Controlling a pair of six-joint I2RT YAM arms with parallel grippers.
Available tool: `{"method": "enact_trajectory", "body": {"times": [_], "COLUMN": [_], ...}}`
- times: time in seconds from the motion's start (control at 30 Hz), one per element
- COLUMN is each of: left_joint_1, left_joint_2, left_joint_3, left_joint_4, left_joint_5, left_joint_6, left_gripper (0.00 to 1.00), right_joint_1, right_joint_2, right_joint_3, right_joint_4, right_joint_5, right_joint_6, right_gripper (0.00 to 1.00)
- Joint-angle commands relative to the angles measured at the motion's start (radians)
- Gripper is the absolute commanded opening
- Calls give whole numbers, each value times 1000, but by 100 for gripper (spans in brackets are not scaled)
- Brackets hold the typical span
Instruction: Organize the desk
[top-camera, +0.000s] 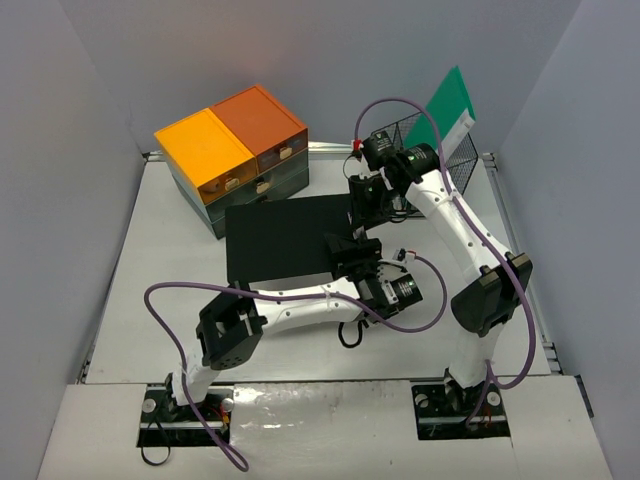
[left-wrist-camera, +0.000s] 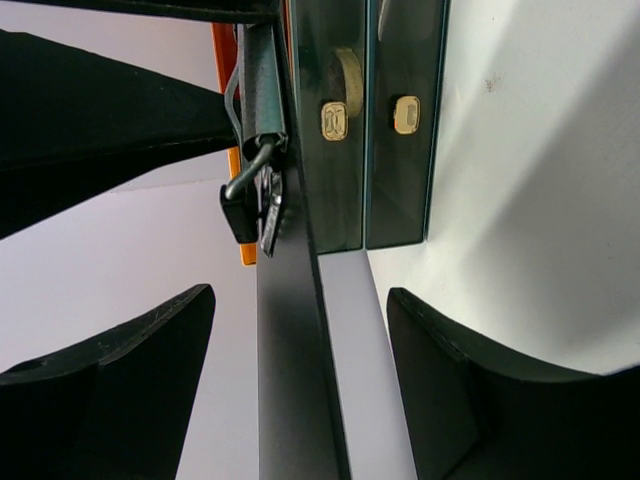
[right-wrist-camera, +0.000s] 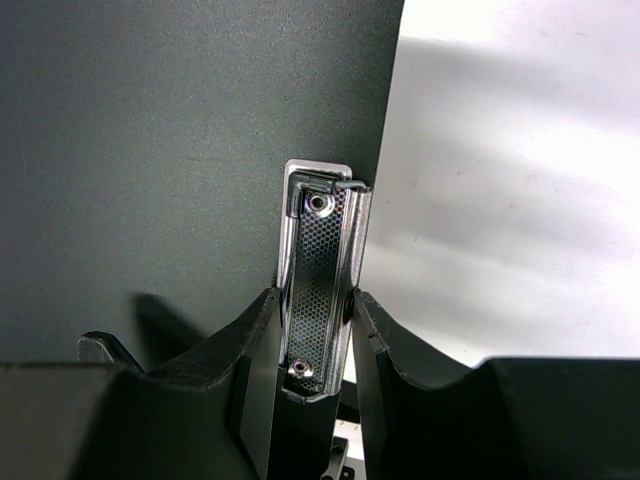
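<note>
A black clipboard (top-camera: 280, 240) lies over the middle of the white desk (top-camera: 150, 300). My right gripper (top-camera: 362, 210) is at its far right corner, shut on the metal clip (right-wrist-camera: 320, 270); both fingers press the clip's sides. In the right wrist view the gripper (right-wrist-camera: 315, 300) has the dark board (right-wrist-camera: 180, 150) to its left. My left gripper (top-camera: 345, 250) is at the board's right edge. In the left wrist view it (left-wrist-camera: 300, 295) stands open astride the board's edge (left-wrist-camera: 290, 380), with gaps on both sides.
An orange-topped drawer unit (top-camera: 235, 150) stands at the back left, its dark drawer fronts (left-wrist-camera: 340, 150) just beyond the board. A black wire basket (top-camera: 440, 150) holding a green folder (top-camera: 450, 100) sits at the back right. Grey walls enclose the desk.
</note>
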Motion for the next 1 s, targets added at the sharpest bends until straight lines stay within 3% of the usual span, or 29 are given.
{"method": "enact_trajectory", "body": {"times": [0.0, 0.23, 0.43, 0.67, 0.83, 0.97], "left_joint_1": [-15, -59, -109, -113, -114, -114], "left_joint_2": [-107, -115, -105, -89, -88, -96], "left_joint_3": [58, 94, 146, 154, 181, 168], "left_joint_4": [-136, -161, -177, -213, -319, -330], "left_joint_5": [-40, -58, -71, -72, -61, -50], "left_joint_6": [-76, -74, -60, -90, -181, -201], "left_gripper": [33, 87, 91, 80, 40, 21], "right_joint_1": [-4, -5, -10, -15, -26, -29], "right_joint_2": [-69, -69, -70, -75, -78, -74], "right_joint_3": [39, 43, 46, 55, 58, 68], "right_joint_4": [-17, -17, -20, -24, -29, -29], "right_joint_5": [28, 29, 34, 39, 44, 42], "right_joint_6": [-21, -24, -22, -21, -24, -24], "right_gripper": [0, 0, 0, 0, 0, 0]}}
